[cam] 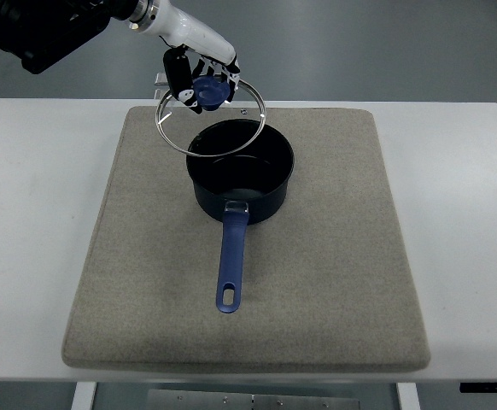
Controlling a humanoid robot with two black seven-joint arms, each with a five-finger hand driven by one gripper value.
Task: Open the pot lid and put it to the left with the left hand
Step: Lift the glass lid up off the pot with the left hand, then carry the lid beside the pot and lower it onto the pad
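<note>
The left hand [199, 75] grips the blue knob of the glass lid [212, 115], which hangs tilted above the pot [240, 175] — its lower rim overlapping the pot's far-left edge. Risk, as I judge it: the rim could clip the pot on the swing left, or the tilted lid could slip from the knob and drop onto the mat [146, 273].

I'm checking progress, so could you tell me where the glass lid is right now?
In the top view, the glass lid is held tilted by the left robot hand, overlapping the far-left rim of the dark blue saucepan.
</note>
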